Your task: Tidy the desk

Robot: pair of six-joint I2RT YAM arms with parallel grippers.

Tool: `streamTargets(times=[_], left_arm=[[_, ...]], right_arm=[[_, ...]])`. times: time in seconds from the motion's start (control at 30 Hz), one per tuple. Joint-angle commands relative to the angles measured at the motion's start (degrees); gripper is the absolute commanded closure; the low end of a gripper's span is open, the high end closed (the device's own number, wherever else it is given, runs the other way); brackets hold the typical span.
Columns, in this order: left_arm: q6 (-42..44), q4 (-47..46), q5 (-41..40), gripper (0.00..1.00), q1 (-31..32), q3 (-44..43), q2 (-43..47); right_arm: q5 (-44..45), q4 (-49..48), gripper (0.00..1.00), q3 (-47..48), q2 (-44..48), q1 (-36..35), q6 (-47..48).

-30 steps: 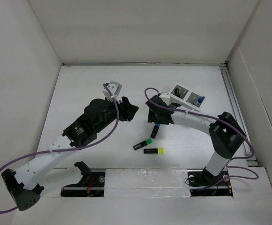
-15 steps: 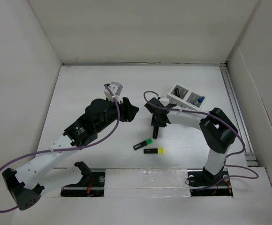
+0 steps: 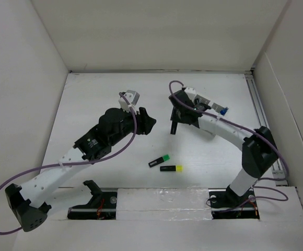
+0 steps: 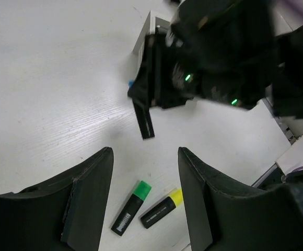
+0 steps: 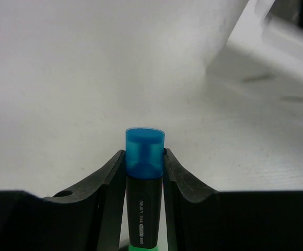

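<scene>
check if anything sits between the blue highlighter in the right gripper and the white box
Nothing visible does. The right gripper holds the blue highlighter, and the right wrist view shows only bare desk between it and the white box. The green highlighter and yellow highlighter lie off that path, nearer the arm bases.

Left arm [image 3: 62, 167]: runs from the near-left base diagonally toward the middle of the worktop [image 3: 89, 94], with the wrist raised.
Left tool [image 4: 144, 157]: fingers spread wide and holding nothing, facing the right tool.
Right arm [image 3: 230, 130]: rises from the near-right base, bends at the elbow and stretches left toward the far middle.
Right tool [image 5: 144, 159]: fingers closed on a blue-capped marker [image 3: 172, 127], gripped just below its cap.
</scene>
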State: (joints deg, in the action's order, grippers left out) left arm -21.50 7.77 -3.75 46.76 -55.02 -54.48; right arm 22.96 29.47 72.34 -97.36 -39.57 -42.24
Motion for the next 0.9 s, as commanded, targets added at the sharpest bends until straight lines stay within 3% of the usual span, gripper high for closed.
streamTargets(times=[0.0,0.2,0.37,0.6,0.87], left_arm=[[-0.6,-0.9,-0.9,0.52,-0.2,-3.9,-0.9],[-2.7,-0.6,-1.7,0.52,-0.2,-7.6,-2.8],[-5.9,-0.2,-2.7,0.52,-0.2,-8.1,-2.8],[-10.6,-0.5,-4.3,0.52,-0.2,-7.2,-1.7],[-13.8,-0.5,-5.8,0.52,-0.2,-4.5,0.5]], right_arm=[[4.0,-2.6,0.95,6.4,6.9,4.1,5.8],[3.8,-8.5,0.95,8.3,8.8,17.5,13.5],[6.7,-20.1,0.95,7.4,6.9,24.7,20.7],[8.6,-26.0,0.95,9.1,1.0,25.9,25.8],[10.0,-32.5,0.94,1.3,2.1,22.8,27.0]])
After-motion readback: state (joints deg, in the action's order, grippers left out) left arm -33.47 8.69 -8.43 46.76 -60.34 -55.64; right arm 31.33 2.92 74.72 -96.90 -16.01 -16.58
